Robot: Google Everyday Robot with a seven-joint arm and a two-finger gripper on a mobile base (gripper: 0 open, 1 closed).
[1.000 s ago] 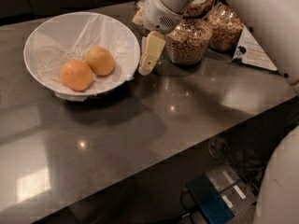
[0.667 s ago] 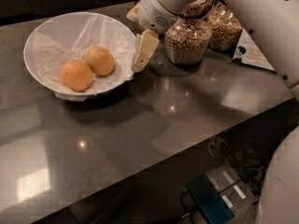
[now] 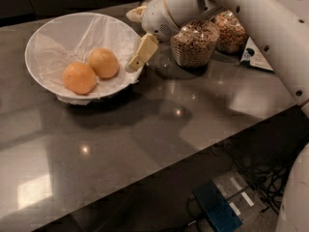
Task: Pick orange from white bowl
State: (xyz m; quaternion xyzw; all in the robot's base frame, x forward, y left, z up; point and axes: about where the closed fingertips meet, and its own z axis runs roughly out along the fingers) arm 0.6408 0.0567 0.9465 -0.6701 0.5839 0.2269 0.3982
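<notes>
Camera view, single frame. We log the white bowl (image 3: 38, 38) on the table (image 3: 169, 129) near its far left corner, lined with crumpled paper (image 3: 58, 42). The orange (image 3: 103, 63) lies inside the bowl, right of centre, just beside a deeper-coloured fruit (image 3: 79, 78). The gripper (image 3: 133, 41) hangs at the bowl's right rim. Its fingers (image 3: 140, 54) are spread and released, grasping nothing, and are apart from the orange. Two glass jars of cereal (image 3: 194, 42) stand along the far edge, right of the bowl.
</notes>
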